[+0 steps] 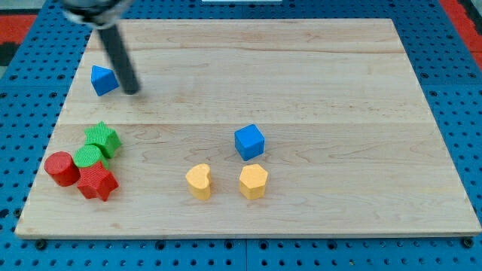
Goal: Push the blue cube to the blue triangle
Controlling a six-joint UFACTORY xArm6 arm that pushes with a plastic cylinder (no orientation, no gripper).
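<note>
The blue cube (249, 141) sits on the wooden board a little right of the view's middle, just above the yellow blocks. The blue triangle (103, 80) lies near the view's upper left. My rod comes down from the view's top left, and my tip (133, 91) rests just to the right of the blue triangle, close to it. The tip is far to the left of the blue cube.
A yellow heart (199, 181) and a yellow hexagon (254, 181) lie below the blue cube. At the view's lower left cluster a green star (102, 138), a green cylinder (89, 157), a red cylinder (61, 168) and a red star (97, 181).
</note>
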